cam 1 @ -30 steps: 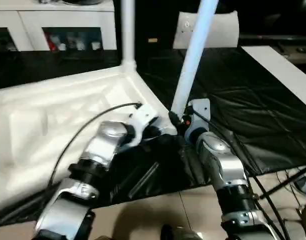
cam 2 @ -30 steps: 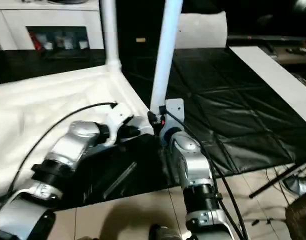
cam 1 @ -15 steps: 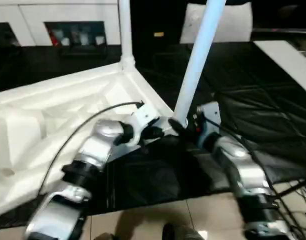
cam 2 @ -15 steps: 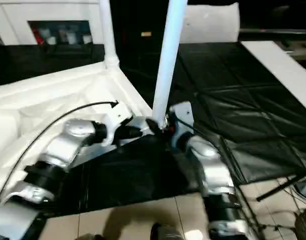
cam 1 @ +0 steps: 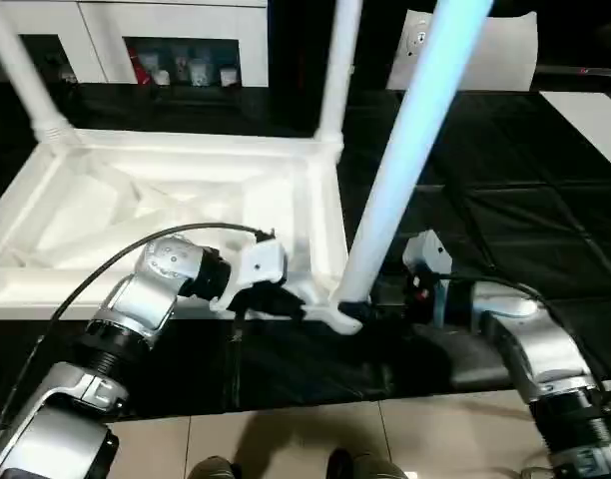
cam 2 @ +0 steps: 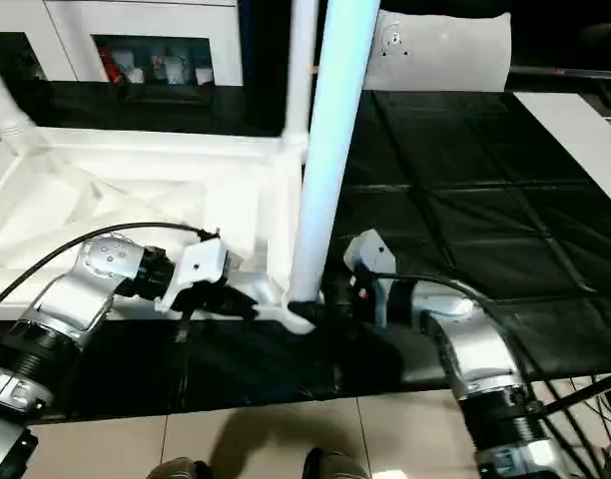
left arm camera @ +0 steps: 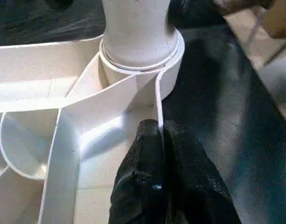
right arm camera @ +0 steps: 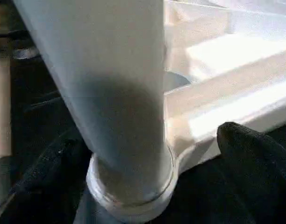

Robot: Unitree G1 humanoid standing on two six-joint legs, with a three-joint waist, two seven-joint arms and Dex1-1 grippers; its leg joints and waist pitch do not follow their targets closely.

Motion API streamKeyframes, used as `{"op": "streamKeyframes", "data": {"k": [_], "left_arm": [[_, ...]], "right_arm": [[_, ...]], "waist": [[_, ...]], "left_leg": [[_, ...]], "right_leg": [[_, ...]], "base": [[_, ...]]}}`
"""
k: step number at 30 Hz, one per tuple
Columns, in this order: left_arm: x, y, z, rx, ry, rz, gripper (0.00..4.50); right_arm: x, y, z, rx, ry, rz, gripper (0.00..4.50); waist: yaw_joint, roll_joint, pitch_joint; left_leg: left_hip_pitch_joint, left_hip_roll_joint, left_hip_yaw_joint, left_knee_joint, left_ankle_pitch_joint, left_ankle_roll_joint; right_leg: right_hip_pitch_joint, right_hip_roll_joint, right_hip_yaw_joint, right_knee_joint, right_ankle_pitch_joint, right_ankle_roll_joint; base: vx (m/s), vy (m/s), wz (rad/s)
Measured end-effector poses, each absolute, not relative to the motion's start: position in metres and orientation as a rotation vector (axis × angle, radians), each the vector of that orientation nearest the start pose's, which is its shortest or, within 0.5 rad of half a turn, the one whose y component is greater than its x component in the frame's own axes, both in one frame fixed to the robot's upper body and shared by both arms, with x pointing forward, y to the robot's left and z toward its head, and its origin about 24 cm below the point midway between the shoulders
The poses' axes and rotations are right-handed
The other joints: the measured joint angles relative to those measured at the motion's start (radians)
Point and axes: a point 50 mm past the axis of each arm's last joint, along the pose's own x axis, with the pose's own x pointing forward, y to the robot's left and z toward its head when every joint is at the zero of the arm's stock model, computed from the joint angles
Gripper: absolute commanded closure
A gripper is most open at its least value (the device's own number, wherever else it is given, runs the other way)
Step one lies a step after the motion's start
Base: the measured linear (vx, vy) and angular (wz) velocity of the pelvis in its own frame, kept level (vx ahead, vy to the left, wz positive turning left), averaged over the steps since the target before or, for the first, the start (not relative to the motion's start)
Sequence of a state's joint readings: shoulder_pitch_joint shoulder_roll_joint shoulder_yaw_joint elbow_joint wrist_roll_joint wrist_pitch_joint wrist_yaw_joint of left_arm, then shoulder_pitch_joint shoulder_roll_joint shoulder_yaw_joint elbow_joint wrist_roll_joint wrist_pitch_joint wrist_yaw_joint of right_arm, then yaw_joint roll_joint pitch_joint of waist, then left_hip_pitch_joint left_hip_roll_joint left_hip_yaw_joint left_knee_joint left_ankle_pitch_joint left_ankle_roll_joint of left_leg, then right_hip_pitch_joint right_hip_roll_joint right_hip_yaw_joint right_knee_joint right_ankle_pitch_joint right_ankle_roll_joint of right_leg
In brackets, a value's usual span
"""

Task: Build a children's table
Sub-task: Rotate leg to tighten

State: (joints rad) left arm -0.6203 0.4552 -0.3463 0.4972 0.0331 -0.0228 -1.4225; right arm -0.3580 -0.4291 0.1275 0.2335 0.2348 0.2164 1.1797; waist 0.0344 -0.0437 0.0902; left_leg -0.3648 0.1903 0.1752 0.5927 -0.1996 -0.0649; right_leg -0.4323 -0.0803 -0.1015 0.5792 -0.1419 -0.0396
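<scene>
Right gripper [cam 1: 380, 295] jaws have spread wide, to grip the leg [cam 1: 400, 175] now seated in the tabletop [cam 1: 166, 205]; left gripper [cam 1: 291, 301] jaws pinch its rim.

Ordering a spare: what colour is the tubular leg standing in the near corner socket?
White tubular leg, tinted pale blue; clearest in the right eye view.

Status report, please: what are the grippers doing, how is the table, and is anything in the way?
Left gripper shut on tabletop rim. Right gripper open, jaws either side of near leg. Leg seated in corner socket. Nothing seen in the way.
</scene>
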Motion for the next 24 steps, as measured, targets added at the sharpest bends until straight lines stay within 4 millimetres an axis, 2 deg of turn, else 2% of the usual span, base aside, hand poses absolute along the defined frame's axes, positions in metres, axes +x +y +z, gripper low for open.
{"op": "streamKeyframes", "data": {"k": [1, 4, 8, 10, 12, 16, 17, 24], "left_arm": [[0.309, 0.137, 0.077, 0.613, 0.396, -1.598, 4.5], [0.31, 0.14, 0.077, 0.621, 0.402, -1.619, 4.5], [0.312, 0.138, 0.077, 0.625, 0.4, -1.631, 4.5], [0.312, 0.137, 0.077, 0.629, 0.398, -1.638, 4.5], [0.312, 0.136, 0.077, 0.628, 0.394, -1.644, 4.5], [0.312, 0.134, 0.077, 0.627, 0.393, -1.656, 4.5], [0.312, 0.134, 0.077, 0.622, 0.394, -1.659, 4.5], [0.312, 0.135, 0.076, 0.615, 0.403, -1.679, 4.5]], "right_arm": [[0.284, -0.159, 0.072, -0.132, 0.252, 1.279, 0.3], [0.282, -0.156, 0.074, -0.121, 0.272, 1.369, 0.43], [0.282, -0.149, 0.075, -0.119, 0.281, 1.442, 0.85], [0.283, -0.147, 0.077, -0.123, 0.272, 1.452, 0.91], [0.284, -0.145, 0.079, -0.122, 0.266, 1.464, 1.22], [0.287, -0.144, 0.078, -0.115, 0.274, 1.47, 1.48], [0.287, -0.144, 0.078, -0.113, 0.275, 1.473, 1.7], [0.286, -0.144, 0.077, -0.089, 0.295, 1.484, 2.16]], "waist": [[0.0, -0.001, -0.001], [0.002, -0.003, -0.002], [0.007, -0.003, -0.002], [0.01, -0.003, -0.002], [0.014, -0.004, -0.002], [0.022, -0.004, -0.002], [0.023, -0.004, -0.002], [0.028, -0.005, -0.003]], "left_leg": [[0.001, 0.0, 0.0, 0.0, 0.0, 0.0], [0.001, 0.001, 0.0, 0.0, 0.001, -0.001], [0.001, 0.001, 0.0, 0.0, 0.001, -0.002], [0.001, 0.001, 0.0, 0.0, 0.001, -0.002], [0.001, 0.001, -0.001, 0.0, 0.002, -0.001], [0.001, 0.002, -0.001, 0.0, 0.002, -0.001], [0.001, 0.002, -0.001, 0.0, 0.002, -0.001], [0.001, 0.002, -0.001, 0.0, 0.002, 0.0]], "right_leg": [[0.001, 0.0, 0.0, 0.0, 0.0, 0.0], [0.003, 0.001, 0.0, 0.0, 0.0, 0.001], [0.003, 0.001, 0.0, 0.0, 0.0, 0.002], [0.003, 0.001, 0.0, 0.0, 0.001, 0.001], [0.003, 0.001, 0.0, 0.001, 0.001, 0.0], [0.003, 0.002, 0.0, 0.001, 0.002, -0.001], [0.002, 0.002, 0.0, 0.001, 0.002, -0.001], [0.003, 0.002, 0.0, 0.001, 0.002, -0.001]], "base": [[0.0, 0.0, 0.0], [0.0, 0.0, 0.0], [0.0, 0.0, 0.0], [0.0, 0.0, 0.0], [0.0, 0.0, 0.0], [0.0, 0.0, 0.0], [0.0, 0.0, 0.0], [0.0, 0.0, 0.0]]}}
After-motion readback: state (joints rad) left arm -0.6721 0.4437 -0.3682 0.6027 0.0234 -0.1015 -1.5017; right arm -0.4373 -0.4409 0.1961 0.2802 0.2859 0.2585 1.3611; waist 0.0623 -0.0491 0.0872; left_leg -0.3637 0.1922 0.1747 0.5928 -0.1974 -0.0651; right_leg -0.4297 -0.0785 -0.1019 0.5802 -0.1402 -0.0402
